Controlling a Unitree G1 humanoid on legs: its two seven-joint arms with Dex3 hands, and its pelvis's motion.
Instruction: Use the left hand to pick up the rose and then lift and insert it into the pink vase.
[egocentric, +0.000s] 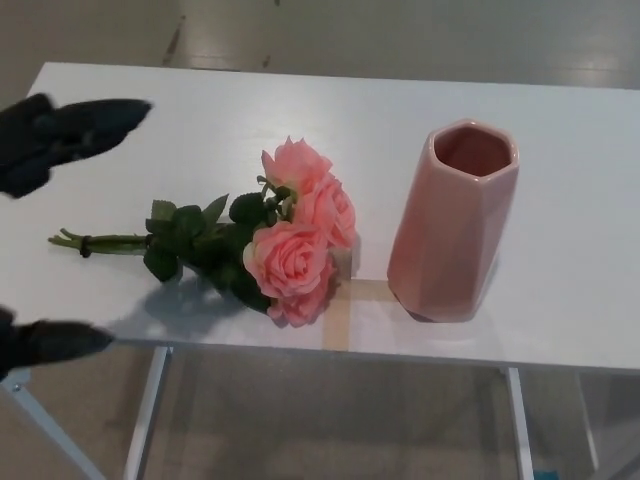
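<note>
A: How far along is it?

B: Barely begun, by my reading. The roses (285, 240) lie flat on the white counter (560, 130), stems pointing to the left of the frame, blooms toward the middle. Nothing touches them. The vase (452, 225) stands upright at centre right, its mouth empty.

A: And the left hand (45, 225)?

B: It shows at the left edge, blurred. One dark finger (85, 128) reaches in at the upper left, and another dark part (50, 342) sits at the lower left, so the hand looks spread wide and holds nothing. The stem ends lie in the gap between those two parts, near but apart from both.

A: The right hand?

B: Not in the picture at all.

A: So what is left to do?

B: Everything, I would say: closing on the stems, lifting, tipping the bunch upright, and lowering the stems into the vase.

A: Counts?

B: One vase. One bunch, tied with a dark band near the stem ends. I count three pink blooms clearly, with what may be a fourth tucked below at the front; I cannot be sure. Two strips of tan tape (340, 318) on the counter between bunch and vase.
</note>
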